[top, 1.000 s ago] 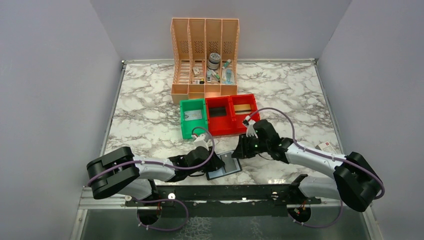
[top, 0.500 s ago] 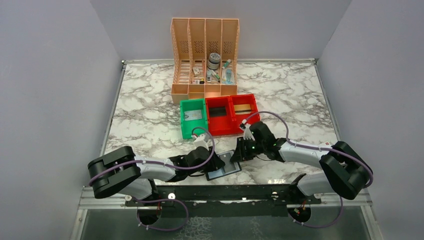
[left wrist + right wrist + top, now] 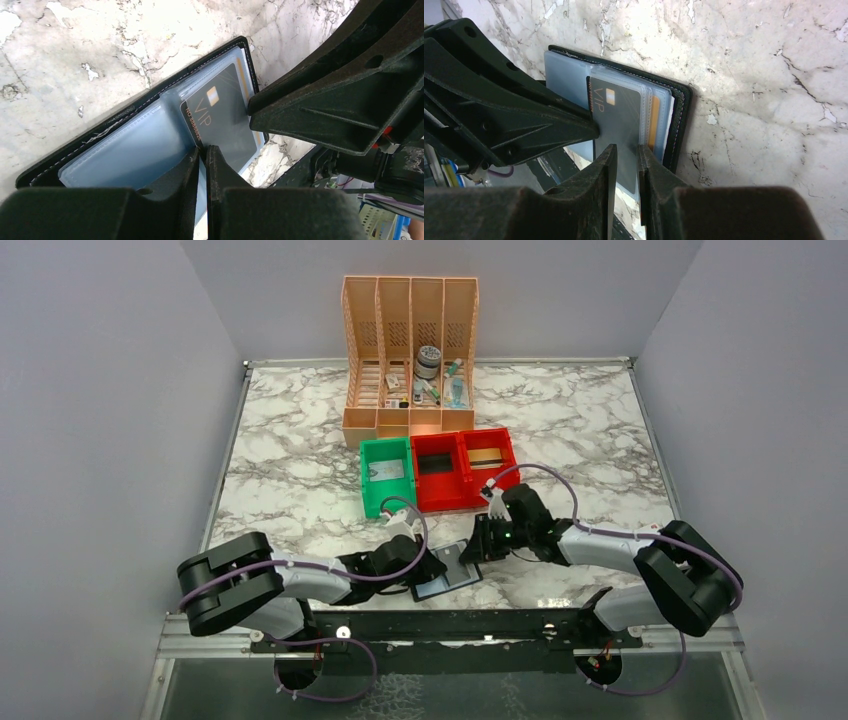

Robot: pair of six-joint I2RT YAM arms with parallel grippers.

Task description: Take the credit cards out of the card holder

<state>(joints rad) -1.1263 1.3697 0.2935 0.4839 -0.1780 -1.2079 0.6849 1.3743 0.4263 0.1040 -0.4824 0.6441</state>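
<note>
Card holder [image 3: 446, 569] is laid open, lining up, on the marble table [image 3: 300, 460] at the near edge, between both grippers. Clear sleeves are seen inside it; a dark grey card [image 3: 225, 120] marked VIP is sat in the top sleeve, and the edge of a tan card [image 3: 654, 122] is seen in the sleeve behind. Left gripper [image 3: 204, 155] is pressed almost together, with the lower corner of the dark grey card pinched between its fingers; whether the sleeve is caught too cannot be told. Right gripper [image 3: 626, 155] is brought in from the opposite side, jaws narrowed on the other edge of the same card and its sleeve. Further back a green bin [image 3: 366, 480] is set, a pale card [image 3: 388, 470] lying in it. Just beside it a red bin [image 3: 460, 502] with two compartments is placed: a dark card [image 3: 434, 464] in the left one, a tan card [image 3: 485, 456] in the right. Behind the bins a peach slotted organizer [image 3: 360, 425] is stood by the back wall, with a small round jar [image 3: 428, 360] and other small items, too small to tell, held in its slots.
</note>
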